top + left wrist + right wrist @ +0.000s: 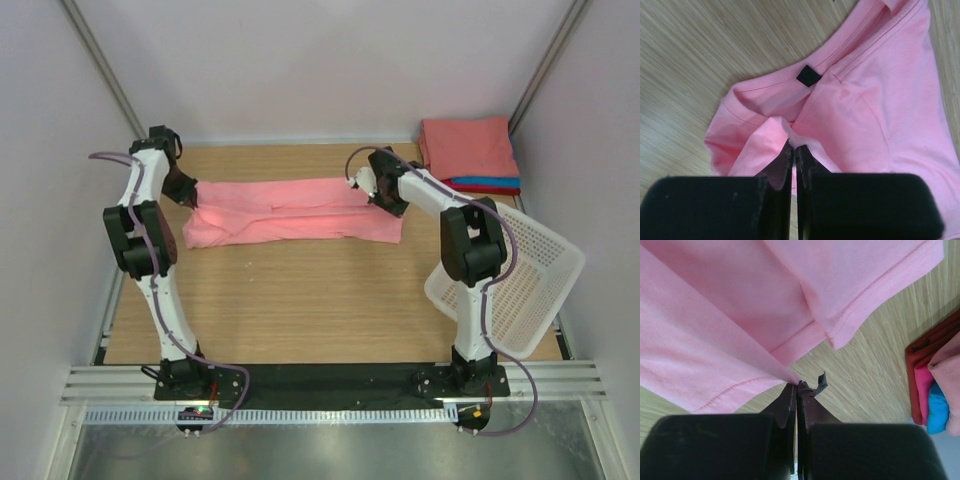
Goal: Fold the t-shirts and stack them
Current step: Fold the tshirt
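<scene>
The pink t-shirt [290, 212] lies folded into a long band across the far half of the table [300, 310]. Its left end is pinched in the closed left gripper [190, 203] and its right end in the closed right gripper [374, 197]. The band's far edge runs near the back edge of the table. Its near edge leaves you a wide stretch of bare wood between the cloth and the arm bases. At the left the cloth ends close to the table's side edge. At the right it stops short of the stack of folded t-shirts [470, 152] in the far right corner, which has coral on top and red and blue layers showing beneath. A white mesh basket [525, 270] stands tilted at the table's right edge, just beside the right arm's elbow. In the left wrist view a small black tag [808, 75] sits at the collar seam, and you can read no writing on it. In the right wrist view the jaws hold a hemmed corner, with the stack lying apart to the right.
</scene>
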Controlling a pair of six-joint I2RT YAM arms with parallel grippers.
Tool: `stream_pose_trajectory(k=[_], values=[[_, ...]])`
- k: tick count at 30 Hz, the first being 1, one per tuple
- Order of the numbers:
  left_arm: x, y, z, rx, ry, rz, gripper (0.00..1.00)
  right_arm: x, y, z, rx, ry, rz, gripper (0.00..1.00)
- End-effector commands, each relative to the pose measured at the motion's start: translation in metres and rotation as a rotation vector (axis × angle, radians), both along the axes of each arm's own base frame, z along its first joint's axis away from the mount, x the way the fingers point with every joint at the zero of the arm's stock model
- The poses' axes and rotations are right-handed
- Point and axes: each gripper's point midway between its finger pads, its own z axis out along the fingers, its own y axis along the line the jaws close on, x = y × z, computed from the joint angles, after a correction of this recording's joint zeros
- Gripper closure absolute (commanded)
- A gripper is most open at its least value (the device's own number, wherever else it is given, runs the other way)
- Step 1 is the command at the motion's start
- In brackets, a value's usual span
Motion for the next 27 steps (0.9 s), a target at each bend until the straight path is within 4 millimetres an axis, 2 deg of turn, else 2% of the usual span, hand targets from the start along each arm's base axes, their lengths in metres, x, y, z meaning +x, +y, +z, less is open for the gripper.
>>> stream_pose_trajectory(k=[1, 4, 11, 13, 15, 16, 17, 19, 21, 22, 23, 24, 25, 26, 27], values=[[0.010, 0.004, 0.016, 0.043, -0.040, -0.009, 1.00, 0.022, -0.008, 0.016, -0.014, -0.076, -0.036, 0.99], [0.019, 0.002, 0.020, 0.041, -0.082, 0.000, 1.00, 0.027, -0.006, 0.016, -0.003, -0.084, -0.036, 0.99], [0.024, 0.003, 0.006, 0.035, -0.049, 0.010, 0.99, 0.038, 0.000, 0.013, 0.024, -0.101, -0.058, 0.98], [0.030, 0.003, 0.013, 0.039, -0.083, 0.003, 0.98, 0.045, 0.002, 0.018, 0.037, -0.125, -0.071, 0.96], [0.042, 0.006, 0.026, 0.055, -0.150, -0.010, 0.87, 0.053, 0.004, 0.028, 0.061, -0.162, -0.102, 0.89], [0.046, 0.005, 0.038, 0.059, -0.186, -0.017, 0.70, 0.055, 0.007, 0.032, 0.078, -0.172, -0.111, 0.86], [0.049, 0.005, 0.044, 0.052, -0.209, -0.023, 0.64, 0.055, 0.009, 0.036, 0.090, -0.181, -0.118, 0.80], [0.048, 0.006, 0.061, 0.053, -0.233, -0.031, 0.56, 0.054, 0.011, 0.050, 0.129, -0.208, -0.160, 0.78], [0.034, 0.011, 0.070, 0.091, -0.202, -0.040, 0.54, 0.045, 0.012, 0.056, 0.163, -0.200, -0.192, 0.74], [0.023, 0.012, 0.068, 0.102, -0.171, -0.045, 0.52, 0.041, 0.012, 0.072, 0.193, -0.223, -0.209, 0.69], [0.013, 0.013, 0.082, 0.120, -0.183, -0.050, 0.52, 0.035, 0.014, 0.077, 0.220, -0.218, -0.220, 0.59], [0.006, 0.017, 0.085, 0.147, -0.175, -0.052, 0.51, 0.026, 0.015, 0.077, 0.239, -0.198, -0.235, 0.54], [-0.005, 0.017, 0.087, 0.157, -0.161, -0.069, 0.49, 0.022, 0.018, 0.084, 0.296, -0.212, -0.297, 0.51], [-0.021, 0.015, 0.089, 0.156, -0.148, -0.084, 0.47, 0.016, 0.021, 0.101, 0.348, -0.236, -0.321, 0.45], [-0.032, 0.013, 0.087, 0.153, -0.132, -0.095, 0.46, 0.008, 0.024, 0.102, 0.382, -0.221, -0.339, 0.43]])
